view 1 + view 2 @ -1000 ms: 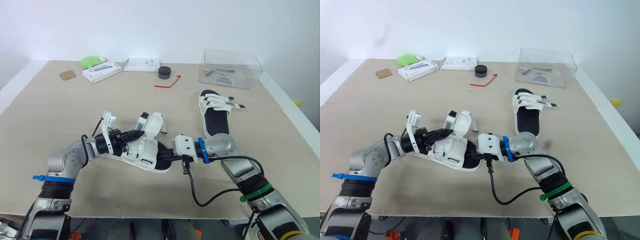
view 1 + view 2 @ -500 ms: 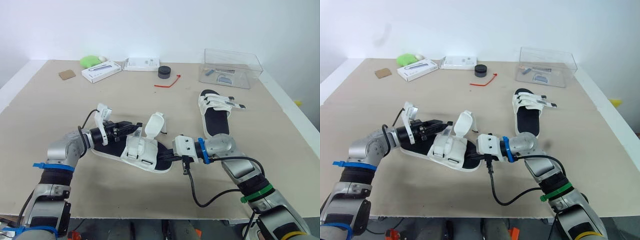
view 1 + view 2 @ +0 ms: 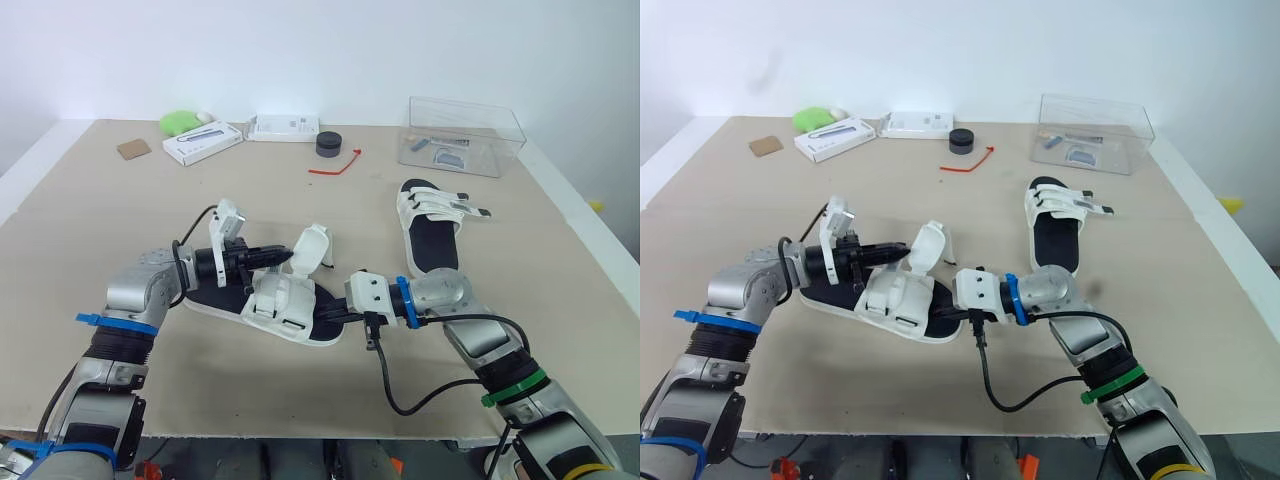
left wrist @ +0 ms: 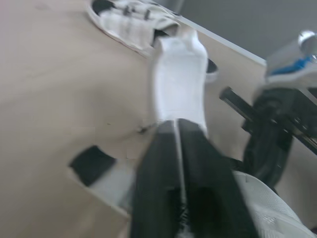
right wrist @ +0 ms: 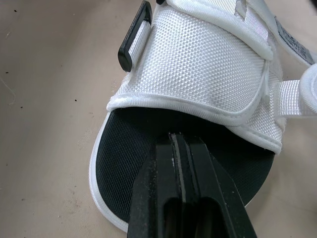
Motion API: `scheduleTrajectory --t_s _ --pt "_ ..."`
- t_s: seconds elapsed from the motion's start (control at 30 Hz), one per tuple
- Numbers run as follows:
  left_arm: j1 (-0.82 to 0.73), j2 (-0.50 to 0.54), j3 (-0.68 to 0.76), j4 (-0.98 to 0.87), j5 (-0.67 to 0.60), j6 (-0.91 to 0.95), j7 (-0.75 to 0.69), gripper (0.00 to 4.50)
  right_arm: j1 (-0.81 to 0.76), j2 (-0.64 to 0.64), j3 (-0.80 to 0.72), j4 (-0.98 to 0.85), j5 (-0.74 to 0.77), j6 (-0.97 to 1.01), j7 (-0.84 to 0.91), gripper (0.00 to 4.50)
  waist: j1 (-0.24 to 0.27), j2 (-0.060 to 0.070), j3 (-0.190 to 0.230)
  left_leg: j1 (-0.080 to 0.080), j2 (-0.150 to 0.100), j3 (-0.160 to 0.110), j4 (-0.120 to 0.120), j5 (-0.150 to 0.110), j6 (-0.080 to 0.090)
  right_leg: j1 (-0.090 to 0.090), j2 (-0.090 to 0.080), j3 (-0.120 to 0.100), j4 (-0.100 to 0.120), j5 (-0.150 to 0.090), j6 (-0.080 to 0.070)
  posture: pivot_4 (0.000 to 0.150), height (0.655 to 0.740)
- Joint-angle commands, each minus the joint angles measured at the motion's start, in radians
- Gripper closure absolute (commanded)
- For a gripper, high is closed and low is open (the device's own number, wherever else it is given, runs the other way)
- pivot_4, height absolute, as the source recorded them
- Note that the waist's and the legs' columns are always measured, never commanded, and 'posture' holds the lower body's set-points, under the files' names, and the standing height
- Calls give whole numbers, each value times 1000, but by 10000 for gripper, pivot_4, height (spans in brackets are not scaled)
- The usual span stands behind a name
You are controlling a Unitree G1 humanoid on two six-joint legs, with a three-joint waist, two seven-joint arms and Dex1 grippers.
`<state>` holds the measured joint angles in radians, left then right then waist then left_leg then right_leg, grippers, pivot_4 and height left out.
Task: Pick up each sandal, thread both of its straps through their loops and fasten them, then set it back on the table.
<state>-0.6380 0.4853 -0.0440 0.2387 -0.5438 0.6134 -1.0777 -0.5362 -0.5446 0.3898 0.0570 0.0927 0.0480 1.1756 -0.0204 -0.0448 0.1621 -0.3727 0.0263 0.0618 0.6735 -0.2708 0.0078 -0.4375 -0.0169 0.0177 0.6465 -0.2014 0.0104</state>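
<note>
A white-strapped sandal with a black sole [image 3: 285, 300] lies at the middle of the table. Its heel strap [image 3: 310, 248] stands up, and my left gripper [image 3: 288, 257] is shut beside that strap's lower end. In the left wrist view the white strap [image 4: 178, 84] rises just beyond the closed fingertips. My right gripper [image 3: 337, 314] is shut and presses down on the sandal's sole at the end nearest it, just below the wide front strap [image 5: 208, 64]. A second sandal [image 3: 430, 225] lies flat to the far right with its straps across it.
A clear plastic box [image 3: 462, 135] stands at the back right. Along the back are a black round object [image 3: 328, 145], a red tie [image 3: 335, 165], two white boxes [image 3: 204, 142] [image 3: 284, 128], a green item [image 3: 180, 123] and a brown card [image 3: 135, 150].
My left gripper pulled back to the left, then came forward again and closed beside the upright strap. A second raised strap end has dropped. The right gripper stayed still, pressing on the sole.
</note>
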Motion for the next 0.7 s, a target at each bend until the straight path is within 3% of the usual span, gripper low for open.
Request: scheduleTrajectory --t_s 0.03,0.27,0.7 --pt "-66 26 -45 191 78 -15 -68 44562 23 -25 20 17 -51 15 2 45000 0 0 0 0 0 0 0 0 0 0 0 0 0 0 0 1500 7400" --pt "-152 4 -33 354 142 -82 -103 44562 31 -33 16 7 -51 19 0 45000 0 0 0 0 0 1 0 0 1 0 0 -2 0 -1 1 1500 7400" --pt "-155 44 -31 447 223 -119 -150 44562 23 -26 17 17 -51 19 -9 45000 0 0 0 1 0 1 0 0 1 1 0 -1 0 0 1 1500 7400"
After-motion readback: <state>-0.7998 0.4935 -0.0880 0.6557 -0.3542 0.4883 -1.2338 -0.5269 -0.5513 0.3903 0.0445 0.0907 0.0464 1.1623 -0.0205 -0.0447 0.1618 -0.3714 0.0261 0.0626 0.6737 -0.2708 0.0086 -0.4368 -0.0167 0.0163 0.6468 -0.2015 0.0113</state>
